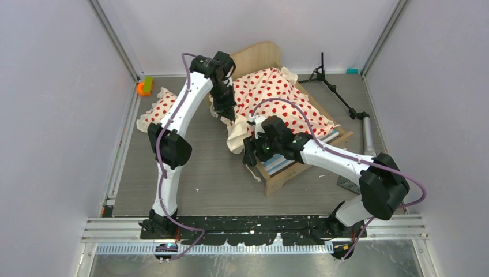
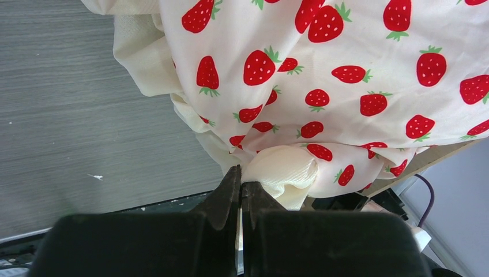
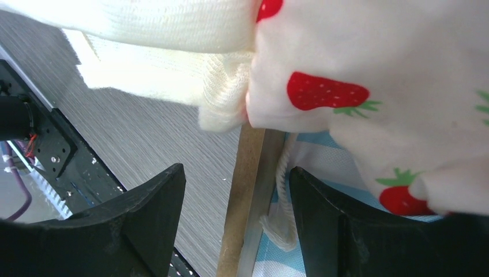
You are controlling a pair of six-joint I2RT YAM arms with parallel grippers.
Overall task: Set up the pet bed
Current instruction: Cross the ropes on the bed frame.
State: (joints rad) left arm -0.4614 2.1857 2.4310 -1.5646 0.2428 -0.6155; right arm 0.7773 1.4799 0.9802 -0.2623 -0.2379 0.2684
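The pet bed (image 1: 275, 175) is a light-wood frame with a rounded headboard (image 1: 258, 57) standing in the middle of the table. A cream blanket printed with red strawberries (image 1: 277, 95) lies rumpled over it. The blue-white striped mattress (image 1: 277, 163) shows at the foot. My left gripper (image 1: 229, 115) hangs over the bed's left side, shut (image 2: 241, 179) on the blanket's cream ruffle (image 2: 282, 173). My right gripper (image 1: 249, 158) is open (image 3: 235, 170) at the bed's near left corner. Its fingers straddle the wooden side rail (image 3: 245, 196), beside the mattress (image 3: 314, 161) and a white cord (image 3: 279, 228).
A matching strawberry pillow (image 1: 158, 108) lies on the table left of the left arm. An orange and green object (image 1: 143, 87) sits at the back left corner. A black tripod stand (image 1: 337, 95) lies at the back right, and a small grey plate (image 1: 348, 184) shows by the right arm.
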